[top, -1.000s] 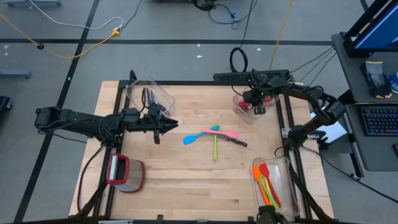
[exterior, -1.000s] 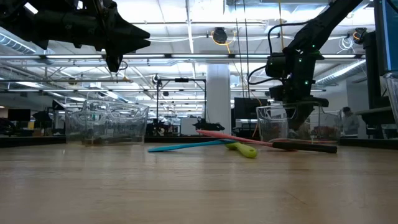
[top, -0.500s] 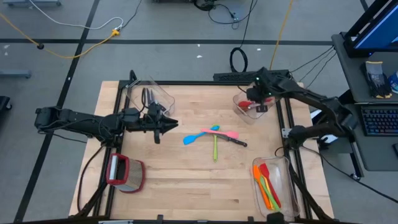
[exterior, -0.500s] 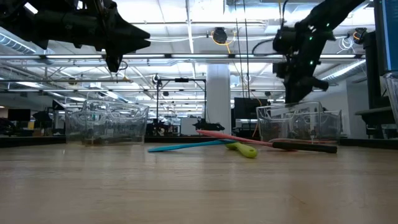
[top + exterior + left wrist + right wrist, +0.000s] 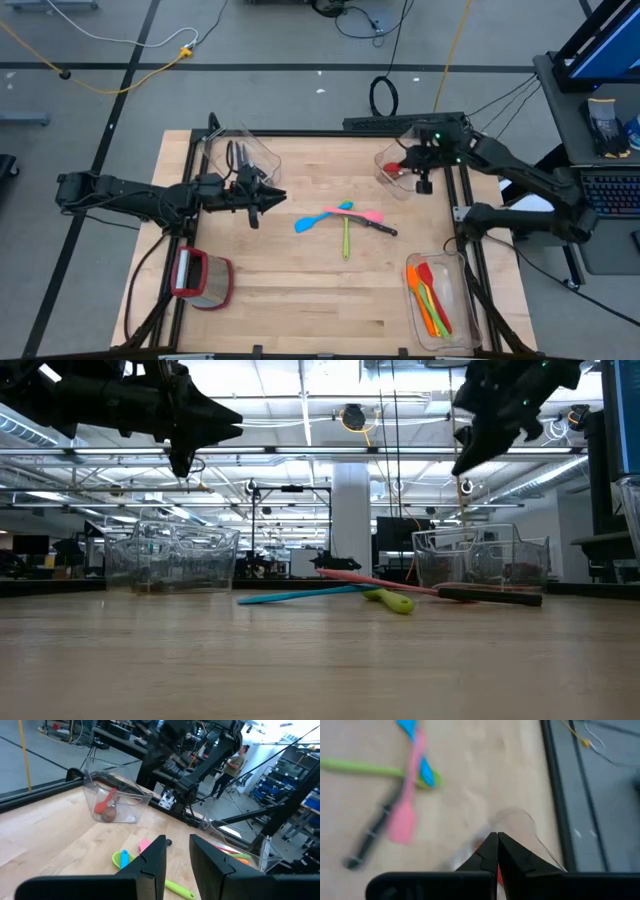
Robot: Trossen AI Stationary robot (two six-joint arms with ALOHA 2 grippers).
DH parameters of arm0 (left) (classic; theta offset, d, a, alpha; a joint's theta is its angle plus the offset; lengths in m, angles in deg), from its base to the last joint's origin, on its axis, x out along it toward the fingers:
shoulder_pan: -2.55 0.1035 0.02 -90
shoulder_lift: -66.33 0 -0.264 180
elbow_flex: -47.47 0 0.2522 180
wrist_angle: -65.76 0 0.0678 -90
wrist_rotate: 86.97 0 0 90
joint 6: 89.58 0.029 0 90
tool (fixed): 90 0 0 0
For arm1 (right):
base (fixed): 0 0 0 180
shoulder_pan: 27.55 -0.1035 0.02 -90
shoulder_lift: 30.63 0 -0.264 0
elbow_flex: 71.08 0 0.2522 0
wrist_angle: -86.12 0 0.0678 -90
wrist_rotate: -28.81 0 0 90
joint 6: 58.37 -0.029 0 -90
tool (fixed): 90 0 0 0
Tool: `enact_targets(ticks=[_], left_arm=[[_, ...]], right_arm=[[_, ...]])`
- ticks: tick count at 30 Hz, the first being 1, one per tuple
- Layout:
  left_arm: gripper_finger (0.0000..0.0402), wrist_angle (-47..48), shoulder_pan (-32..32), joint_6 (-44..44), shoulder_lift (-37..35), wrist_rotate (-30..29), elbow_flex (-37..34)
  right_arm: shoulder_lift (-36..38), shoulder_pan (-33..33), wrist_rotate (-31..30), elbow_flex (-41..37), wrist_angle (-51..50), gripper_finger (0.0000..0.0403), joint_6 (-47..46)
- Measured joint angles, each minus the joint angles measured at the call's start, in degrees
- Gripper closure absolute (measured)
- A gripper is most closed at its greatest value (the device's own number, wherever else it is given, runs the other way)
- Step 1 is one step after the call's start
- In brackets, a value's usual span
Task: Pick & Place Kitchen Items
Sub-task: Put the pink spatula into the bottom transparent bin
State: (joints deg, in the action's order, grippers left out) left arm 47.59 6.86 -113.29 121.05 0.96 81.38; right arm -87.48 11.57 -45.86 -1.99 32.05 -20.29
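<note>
A blue spatula (image 5: 312, 221), a pink spatula (image 5: 358, 214), a green utensil (image 5: 346, 240) and a black-handled knife (image 5: 381, 227) lie crossed on the table's middle. My left gripper (image 5: 278, 198) hovers left of them, high above the table, open and empty; its fingers show in the left wrist view (image 5: 177, 840). My right gripper (image 5: 462, 468) is shut and empty, high above the far-right clear bin (image 5: 392, 172), where a red spoon (image 5: 105, 802) lies. The right wrist view shows its shut fingertips (image 5: 496, 836).
A clear bin (image 5: 440, 295) at the near right holds orange, red and green utensils. A clear bin (image 5: 240, 152) at the far left holds black-handled knives. A red-rimmed container (image 5: 203, 278) stands at the near left. Bare wood lies along the near edge.
My right gripper has risen from inside the far-right bin to well above its rim and has gone slightly toward the table's right edge. My left arm has kept still.
</note>
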Motion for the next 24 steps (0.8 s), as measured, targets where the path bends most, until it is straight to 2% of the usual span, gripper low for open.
enact_targets(ticks=[10, 19, 24], left_arm=[[0.0314, -2.30, -0.01, -0.38, 0.01, -1.16, 0.00], [0.0314, -2.27, -0.02, 0.53, 0.02, -1.27, -0.02], [0.0314, -2.25, -0.02, 0.46, 0.01, -3.23, 0.00]], right_arm=[[6.43, -8.35, 14.82, 0.00, 4.03, 0.0402, -10.48], [10.06, -18.45, 14.93, 0.00, 7.53, 0.0403, -15.41], [12.22, -21.64, 14.78, 0.00, 7.39, 0.0403, -16.46]])
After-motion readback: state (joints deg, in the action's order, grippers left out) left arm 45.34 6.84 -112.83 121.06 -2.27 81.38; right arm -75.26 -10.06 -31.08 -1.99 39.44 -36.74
